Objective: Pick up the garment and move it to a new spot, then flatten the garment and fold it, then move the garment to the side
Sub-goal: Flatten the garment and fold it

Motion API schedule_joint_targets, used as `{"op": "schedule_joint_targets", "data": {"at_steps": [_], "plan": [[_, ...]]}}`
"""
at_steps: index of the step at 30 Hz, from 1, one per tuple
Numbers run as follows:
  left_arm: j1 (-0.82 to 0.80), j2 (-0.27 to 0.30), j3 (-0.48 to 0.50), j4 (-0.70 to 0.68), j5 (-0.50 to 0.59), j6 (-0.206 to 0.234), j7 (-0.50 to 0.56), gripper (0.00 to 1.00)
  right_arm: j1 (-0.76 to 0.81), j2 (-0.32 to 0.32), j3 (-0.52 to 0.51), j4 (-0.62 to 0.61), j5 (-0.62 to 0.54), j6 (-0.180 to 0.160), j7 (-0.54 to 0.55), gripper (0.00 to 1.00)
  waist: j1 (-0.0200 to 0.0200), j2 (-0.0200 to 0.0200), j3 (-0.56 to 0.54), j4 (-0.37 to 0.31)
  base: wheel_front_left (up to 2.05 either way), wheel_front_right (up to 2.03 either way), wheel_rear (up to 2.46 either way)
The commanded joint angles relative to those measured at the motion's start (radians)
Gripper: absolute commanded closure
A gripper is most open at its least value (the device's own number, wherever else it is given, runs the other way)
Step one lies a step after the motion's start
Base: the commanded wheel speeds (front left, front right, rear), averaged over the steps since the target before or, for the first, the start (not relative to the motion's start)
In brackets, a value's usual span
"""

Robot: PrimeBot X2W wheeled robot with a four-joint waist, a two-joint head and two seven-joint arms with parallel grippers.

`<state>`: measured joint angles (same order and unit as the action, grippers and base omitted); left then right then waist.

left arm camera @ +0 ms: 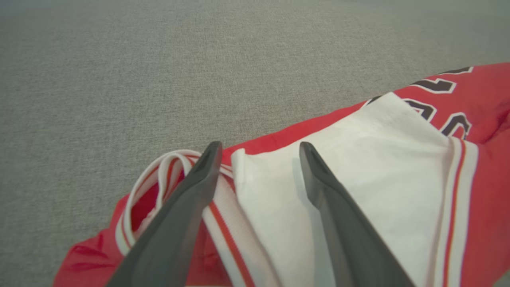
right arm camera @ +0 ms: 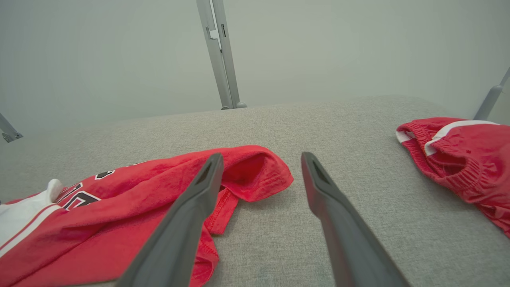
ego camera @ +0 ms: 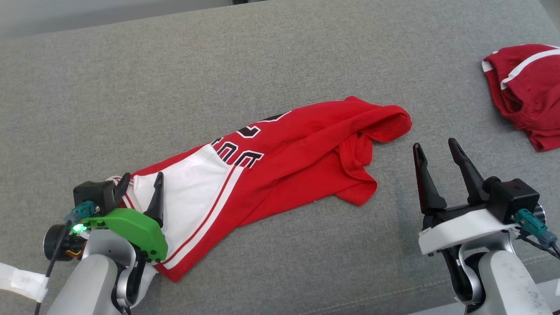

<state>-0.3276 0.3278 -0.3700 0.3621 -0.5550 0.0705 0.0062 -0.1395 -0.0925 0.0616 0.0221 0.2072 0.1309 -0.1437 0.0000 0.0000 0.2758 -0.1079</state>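
A red garment [ego camera: 288, 153] with a white side panel and black lettering lies crumpled across the grey padded surface [ego camera: 262, 57]. My left gripper [ego camera: 141, 183] hovers open over the garment's near-left end, its fingers either side of the white panel [left arm camera: 358, 159] and the striped collar band [left arm camera: 223, 223]. My right gripper [ego camera: 437, 148] stands open to the right of the garment, above bare surface, nothing between its fingers. In the right wrist view, the garment's [right arm camera: 119, 207] folded red end lies just left of that gripper [right arm camera: 261, 159].
A second red piece of clothing [ego camera: 527, 92] with white stripes lies bunched at the far right, seen too in the right wrist view [right arm camera: 458, 159]. Metal posts [right arm camera: 219, 56] rise beyond the surface's far edge. The surface's front seam [ego camera: 393, 293] runs near my arms.
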Motion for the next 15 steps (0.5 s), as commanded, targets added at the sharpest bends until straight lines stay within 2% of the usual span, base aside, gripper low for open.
{"op": "schedule_joint_targets", "data": {"at_steps": [1,3,4,5,6,7,15], "plan": [[-0.015,0.005,0.005,0.005,-0.006,0.004,-0.009,0.00,-0.013,0.001,-0.002,0.005,-0.005,0.000,-0.009,0.00,0.0000,0.0000,0.000,0.000,0.00,0.00,0.00],[-0.012,0.003,0.002,0.005,-0.009,-0.002,-0.008,0.00,-0.014,0.002,-0.003,0.008,-0.003,0.000,-0.009,0.00,0.0000,0.0000,0.000,0.001,0.00,0.00,0.00],[-0.009,0.001,0.000,0.005,-0.015,-0.006,-0.004,0.11,-0.014,0.003,-0.003,0.009,-0.002,0.000,-0.009,0.00,0.0000,0.0000,0.000,0.002,0.00,0.00,0.00],[-0.004,-0.001,-0.001,0.006,-0.020,-0.010,0.001,0.54,-0.014,0.003,-0.003,0.011,-0.001,0.000,-0.010,0.00,0.0000,0.0000,0.000,0.003,0.00,0.00,0.00],[0.001,-0.002,-0.004,0.009,-0.024,-0.010,0.011,0.85,-0.014,0.003,-0.003,0.012,-0.001,0.000,-0.010,0.00,0.0000,0.0000,-0.001,0.004,0.00,0.00,0.00],[0.004,0.000,-0.006,0.008,-0.026,-0.010,0.017,1.00,-0.015,0.004,-0.003,0.012,0.000,0.000,-0.010,0.00,0.0000,0.0000,-0.001,0.004,0.00,0.00,0.00],[0.010,0.010,-0.003,-0.017,-0.032,-0.007,0.015,1.00,-0.028,0.001,-0.010,0.020,0.007,0.000,-0.017,0.00,0.0000,0.0000,-0.001,0.007,0.00,0.00,0.00]]}}
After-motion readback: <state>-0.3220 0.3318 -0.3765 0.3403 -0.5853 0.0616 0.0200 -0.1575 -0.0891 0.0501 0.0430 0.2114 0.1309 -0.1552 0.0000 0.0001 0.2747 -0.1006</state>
